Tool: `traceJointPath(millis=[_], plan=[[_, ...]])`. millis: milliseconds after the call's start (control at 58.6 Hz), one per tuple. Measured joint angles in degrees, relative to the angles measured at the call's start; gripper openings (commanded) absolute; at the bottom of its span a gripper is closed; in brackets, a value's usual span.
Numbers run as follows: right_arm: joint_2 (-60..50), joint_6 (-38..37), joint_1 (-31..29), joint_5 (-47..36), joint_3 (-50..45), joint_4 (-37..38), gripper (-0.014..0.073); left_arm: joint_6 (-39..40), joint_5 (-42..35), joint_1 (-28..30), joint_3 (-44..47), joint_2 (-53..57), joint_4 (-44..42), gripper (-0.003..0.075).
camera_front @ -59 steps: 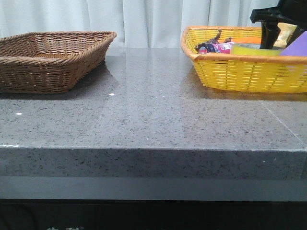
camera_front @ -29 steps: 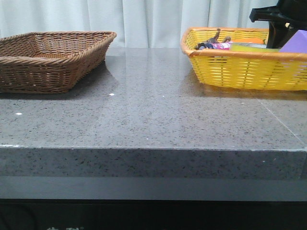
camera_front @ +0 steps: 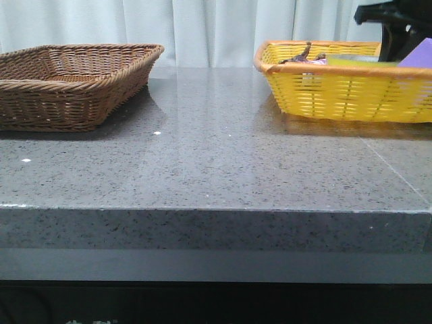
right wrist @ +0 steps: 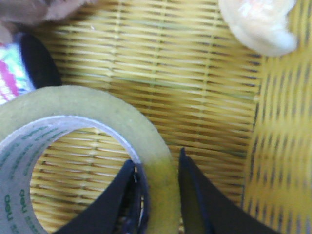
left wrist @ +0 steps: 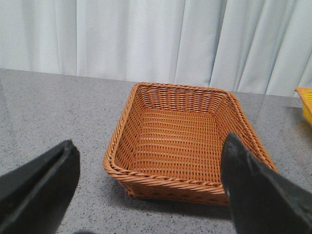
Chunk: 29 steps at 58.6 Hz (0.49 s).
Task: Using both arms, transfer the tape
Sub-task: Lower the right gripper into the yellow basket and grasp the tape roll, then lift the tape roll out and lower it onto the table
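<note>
Your front camera looks low across the desk (camera_front: 216, 169) toward both baskets. Your left wrist camera faces the brown basket (left wrist: 183, 141) from close above, also visible in front. Your right wrist camera hangs very near inside the yellow basket (right wrist: 209, 87).

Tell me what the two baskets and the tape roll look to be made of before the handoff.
Brown basket: seemingly woven wicker or rattan, matte, with a braided rim. Yellow basket: seemingly woven from thin strips, with a wrapped orange-brown rim. The tape: translucent yellow film, probably plastic, wound on a white core printed green, perhaps cardboard. The right gripper straddles its wall.
</note>
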<state>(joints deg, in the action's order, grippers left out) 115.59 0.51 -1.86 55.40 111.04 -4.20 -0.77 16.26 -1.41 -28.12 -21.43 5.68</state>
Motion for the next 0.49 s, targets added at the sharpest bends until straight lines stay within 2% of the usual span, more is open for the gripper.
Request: traceJointPath(millis=[307, 494], plan=[[-11.2, 0.1, 0.2, -1.4, 0.0, -0.6, 0.0064, 0.0, -0.1, 0.0, 0.0, 0.0, 0.0, 0.0586], [-16.3, 3.5, 4.2, -1.4, 0.0, -3.0, 0.0064, 0.0, -0.1, 0.0, 0.0, 0.0, 0.0, 0.0586]])
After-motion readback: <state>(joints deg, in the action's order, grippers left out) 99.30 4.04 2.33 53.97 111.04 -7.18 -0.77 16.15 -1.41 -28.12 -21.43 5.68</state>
